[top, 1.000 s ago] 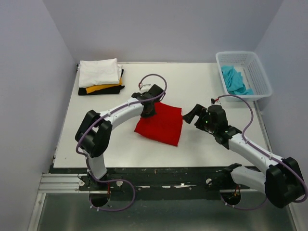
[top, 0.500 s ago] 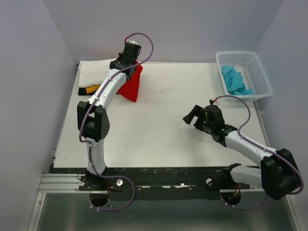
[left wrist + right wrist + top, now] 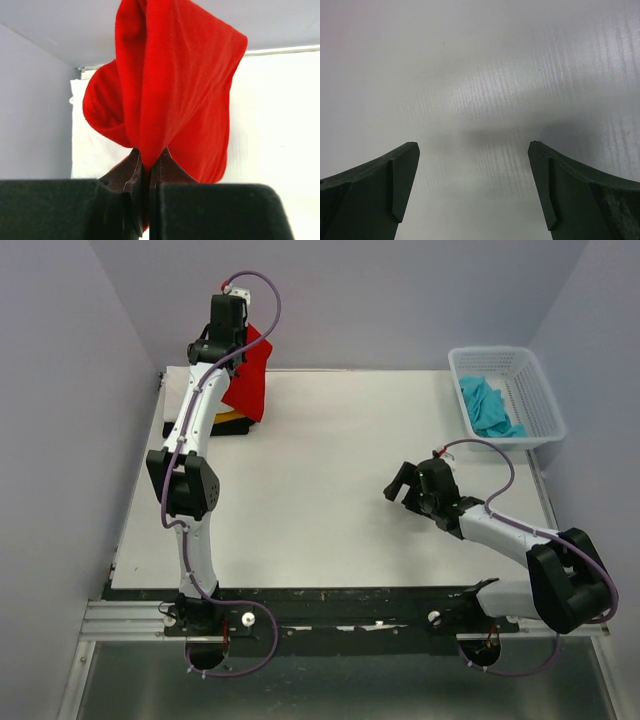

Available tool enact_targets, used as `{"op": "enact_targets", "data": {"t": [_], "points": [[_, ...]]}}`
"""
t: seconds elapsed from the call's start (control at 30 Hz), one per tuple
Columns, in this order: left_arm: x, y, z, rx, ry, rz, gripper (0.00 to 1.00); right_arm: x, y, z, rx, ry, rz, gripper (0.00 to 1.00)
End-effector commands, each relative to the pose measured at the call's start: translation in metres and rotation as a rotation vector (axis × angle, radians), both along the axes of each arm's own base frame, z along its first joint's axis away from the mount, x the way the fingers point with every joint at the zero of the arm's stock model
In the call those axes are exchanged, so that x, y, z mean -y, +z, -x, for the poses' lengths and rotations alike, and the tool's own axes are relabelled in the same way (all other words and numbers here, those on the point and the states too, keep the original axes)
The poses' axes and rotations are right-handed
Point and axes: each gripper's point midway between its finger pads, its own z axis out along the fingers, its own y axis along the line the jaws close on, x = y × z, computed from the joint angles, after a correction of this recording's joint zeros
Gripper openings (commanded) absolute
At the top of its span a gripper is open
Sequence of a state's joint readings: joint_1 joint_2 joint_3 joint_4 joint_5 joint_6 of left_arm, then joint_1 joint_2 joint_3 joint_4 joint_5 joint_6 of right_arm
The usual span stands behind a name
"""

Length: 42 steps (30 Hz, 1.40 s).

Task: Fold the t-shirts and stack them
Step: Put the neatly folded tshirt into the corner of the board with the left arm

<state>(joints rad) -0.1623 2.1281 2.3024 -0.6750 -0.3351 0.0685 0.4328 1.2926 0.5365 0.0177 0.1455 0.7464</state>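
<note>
The red t-shirt point(image 3: 251, 375) hangs bunched from my left gripper point(image 3: 240, 338), which is shut on it high above the far-left corner. In the left wrist view the red t-shirt point(image 3: 170, 90) droops from the pinched jaws of the left gripper point(image 3: 148, 156) over the white folded t-shirt point(image 3: 87, 155). The stack shows as white point(image 3: 180, 392), yellow-orange point(image 3: 231, 417) and black point(image 3: 237, 427) layers, partly hidden by the arm and the red cloth. A turquoise t-shirt point(image 3: 487, 406) lies crumpled in the basket. My right gripper point(image 3: 398, 483) stands open and low over bare table, as the right gripper point(image 3: 472, 150) also shows in its wrist view.
A white lattice basket point(image 3: 530, 375) stands at the back right corner. Grey walls close in the table point(image 3: 330, 530) at the back and on both sides. The bare white table surface point(image 3: 480, 75) lies under the right gripper.
My left arm has lifted the red t-shirt off the middle of the table and carried it up to the far-left corner above the stack. The right gripper has barely shifted.
</note>
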Motion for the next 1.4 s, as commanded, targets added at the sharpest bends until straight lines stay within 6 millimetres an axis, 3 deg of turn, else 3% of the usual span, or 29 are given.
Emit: {"op": "enact_targets", "data": {"t": [0.0, 0.2, 0.43, 0.67, 0.9, 1.03, 1.23, 1.37], "points": [[0.024, 0.061, 0.009, 0.130, -0.104, 0.136, 0.00, 0.005, 0.004, -0.013, 0.024, -0.025, 0.044, 1.00], [0.035, 0.078, 0.005, 0.183, -0.145, 0.224, 0.00, 0.006, 0.001, -0.014, 0.022, -0.029, 0.056, 1.00], [0.030, 0.086, 0.001, 0.218, -0.122, 0.251, 0.00, 0.009, -0.009, -0.016, -0.007, -0.040, 0.085, 1.00], [0.002, 0.087, -0.007, 0.240, -0.078, 0.287, 0.00, 0.007, -0.019, -0.016, -0.040, -0.030, 0.092, 1.00], [-0.030, 0.046, -0.017, 0.157, -0.035, 0.308, 0.00, 0.007, -0.025, -0.017, -0.059, -0.033, 0.102, 1.00], [-0.065, 0.025, -0.027, 0.138, 0.009, 0.324, 0.00, 0.006, -0.027, -0.017, -0.074, -0.029, 0.105, 1.00], [-0.095, -0.013, -0.040, 0.069, 0.002, 0.293, 0.00, 0.007, -0.030, -0.020, -0.080, -0.038, 0.116, 1.00], [-0.115, -0.026, -0.046, 0.067, 0.011, 0.285, 0.00, 0.003, -0.034, -0.020, -0.096, -0.024, 0.107, 1.00]]}}
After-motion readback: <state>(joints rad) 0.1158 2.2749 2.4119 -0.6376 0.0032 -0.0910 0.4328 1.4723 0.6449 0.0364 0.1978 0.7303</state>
